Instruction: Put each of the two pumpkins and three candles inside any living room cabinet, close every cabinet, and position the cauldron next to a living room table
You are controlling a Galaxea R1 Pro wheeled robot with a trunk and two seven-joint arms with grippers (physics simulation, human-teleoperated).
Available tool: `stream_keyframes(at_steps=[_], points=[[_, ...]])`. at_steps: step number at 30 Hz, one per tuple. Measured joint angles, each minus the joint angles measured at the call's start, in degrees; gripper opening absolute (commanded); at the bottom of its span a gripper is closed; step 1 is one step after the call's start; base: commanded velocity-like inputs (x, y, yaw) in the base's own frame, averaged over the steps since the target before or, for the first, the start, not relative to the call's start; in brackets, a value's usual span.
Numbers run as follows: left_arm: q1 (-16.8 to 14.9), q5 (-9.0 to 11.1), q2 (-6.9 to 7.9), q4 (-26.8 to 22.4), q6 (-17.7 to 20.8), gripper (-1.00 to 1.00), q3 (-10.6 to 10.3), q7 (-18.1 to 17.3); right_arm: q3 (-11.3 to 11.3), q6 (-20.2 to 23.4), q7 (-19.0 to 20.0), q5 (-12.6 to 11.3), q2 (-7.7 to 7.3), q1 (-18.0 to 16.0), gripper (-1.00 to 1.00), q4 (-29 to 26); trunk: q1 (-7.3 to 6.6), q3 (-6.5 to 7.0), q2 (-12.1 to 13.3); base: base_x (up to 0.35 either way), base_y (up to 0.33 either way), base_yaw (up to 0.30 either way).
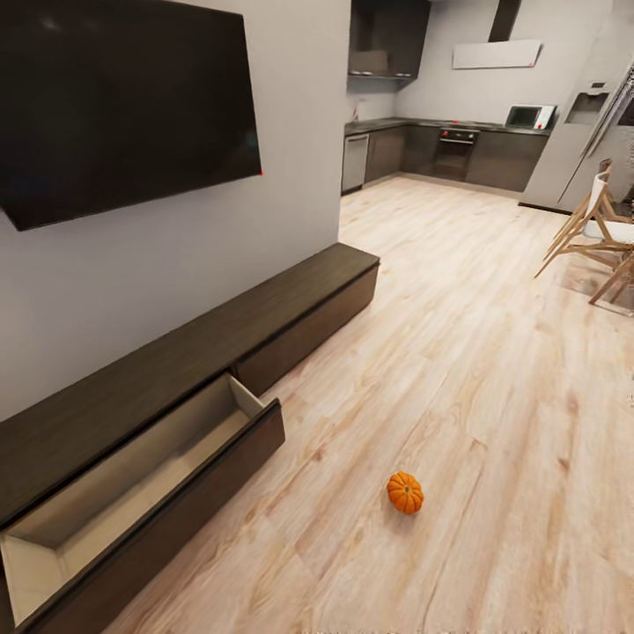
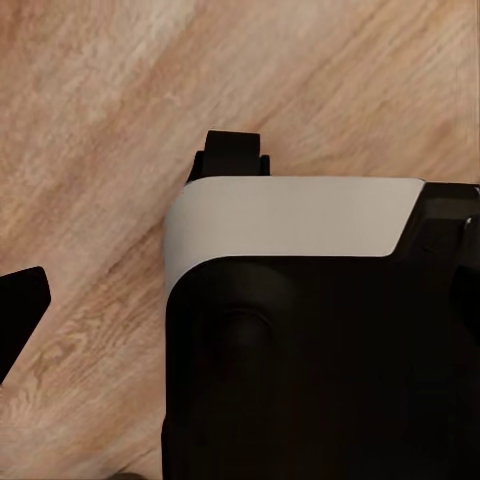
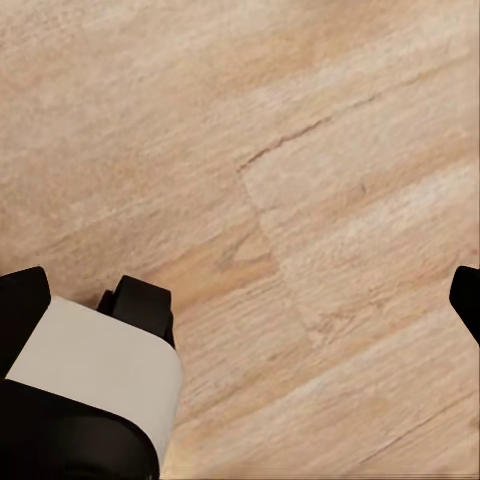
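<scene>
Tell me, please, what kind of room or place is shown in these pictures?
It looks like an open-plan home: a living area that runs into a kitchen. A large dark screen hangs on the wall above the cabinet, whose drawer stands open. Kitchen counters and an oven show at the far end. A pumpkin lies on the wooden floor.

Pumpkin (image 1: 405, 492) on floor (image 1: 493, 370), right of cabinet's (image 1: 202, 352) open drawer (image 1: 132, 493).

Pale wood-plank floor (image 1: 493, 370) carries one orange pumpkin (image 1: 405, 492) sitting upright on bare boards, well apart from the long low dark cabinet (image 1: 291, 304) standing on the floor along the wall, whose near drawer (image 1: 132, 493) hangs pulled open over the planks.
</scene>
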Motion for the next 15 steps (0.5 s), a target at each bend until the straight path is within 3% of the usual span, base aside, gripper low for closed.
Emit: stream_keyframes(at_steps=[15], points=[[0.0, 0.0, 0.0, 0.0, 0.0, 1.0, 0.0, 0.0, 0.0, -0.03, 0.0, 0.03, 0.0, 0.0, 1.0, 0.0, 0.0, -1.13, 0.0, 0.0, 0.0, -0.171]])
